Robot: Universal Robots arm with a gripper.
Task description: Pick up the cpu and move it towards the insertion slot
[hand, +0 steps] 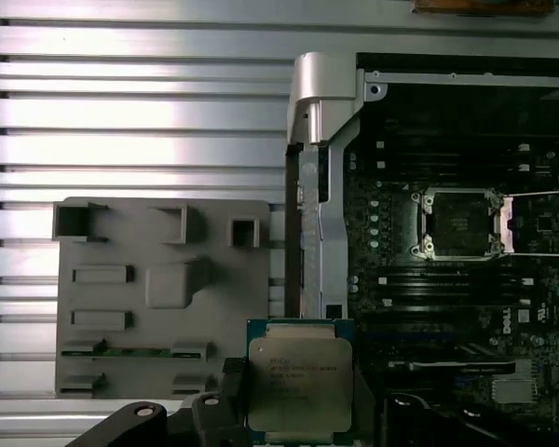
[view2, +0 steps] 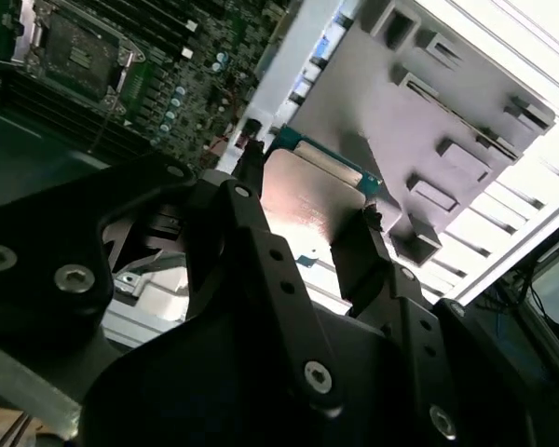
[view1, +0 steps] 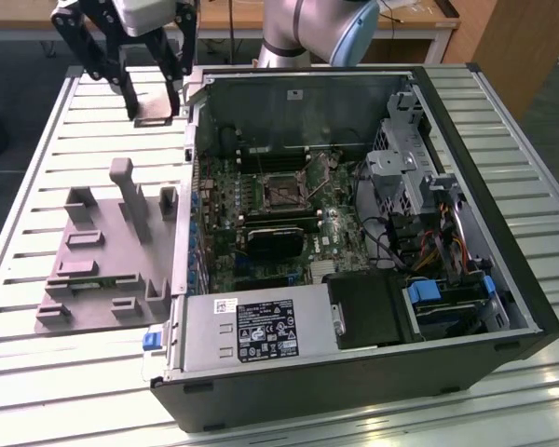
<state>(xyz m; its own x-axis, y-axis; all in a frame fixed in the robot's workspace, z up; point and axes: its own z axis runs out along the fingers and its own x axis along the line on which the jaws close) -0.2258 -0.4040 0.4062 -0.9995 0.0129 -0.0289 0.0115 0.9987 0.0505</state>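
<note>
Two black fingers of the tool are closed on opposite edges of the cpu, which in the second wrist view shows a shiny metal face with a teal rim, lifted clear of the grey plastic fixture below it. In the first wrist view the cpu appears flat and square, its silvery lid inside a green border, over the gap between the fixture and the side wall of the open computer case. That view also shows the insertion slot on the motherboard, a silver frame with a dark centre, its retention plate flipped open beside it, well apart from the cpu. In the exterior view the tool hangs above the slatted aluminium bench, just outside the case, with the insertion slot deep inside and the fixture nearby on the exterior view's left.
</note>
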